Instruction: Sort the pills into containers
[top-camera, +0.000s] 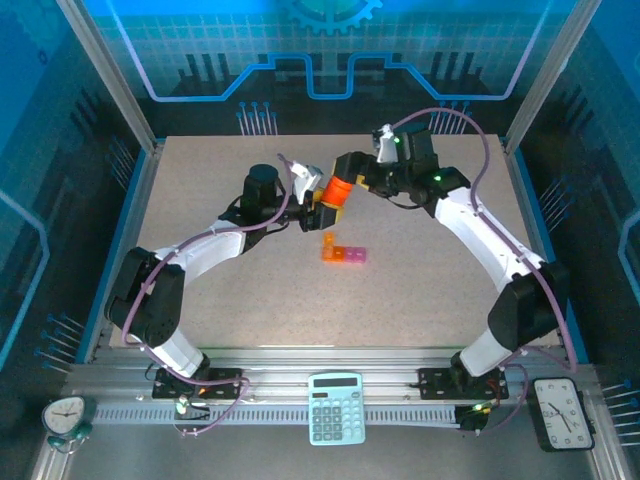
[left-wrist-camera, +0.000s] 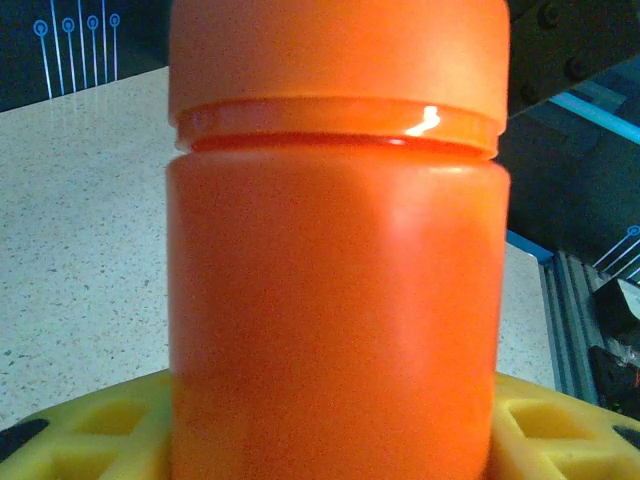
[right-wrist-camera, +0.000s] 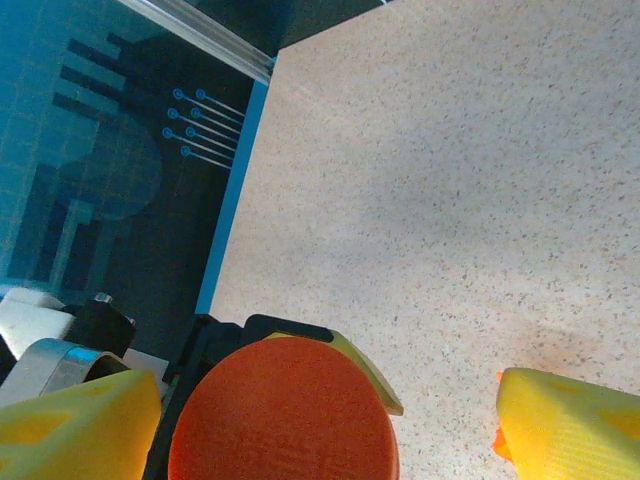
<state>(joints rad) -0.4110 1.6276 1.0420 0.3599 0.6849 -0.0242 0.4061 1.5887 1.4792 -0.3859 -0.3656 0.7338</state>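
Pinching the orange bottle (left-wrist-camera: 340, 300) by its body, the left claw (left-wrist-camera: 330, 445) presents the cap (right-wrist-camera: 285, 410) to the spread right claw (right-wrist-camera: 325, 425), while the containers (top-camera: 343, 253) lie on the bench (top-camera: 420, 290) just nearward of both, long axis crosswise, about equally near either arm.

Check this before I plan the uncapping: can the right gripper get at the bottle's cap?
Probably yes: the right gripper stands open astride the cap, nothing between, while the left gripper holds the bottle.
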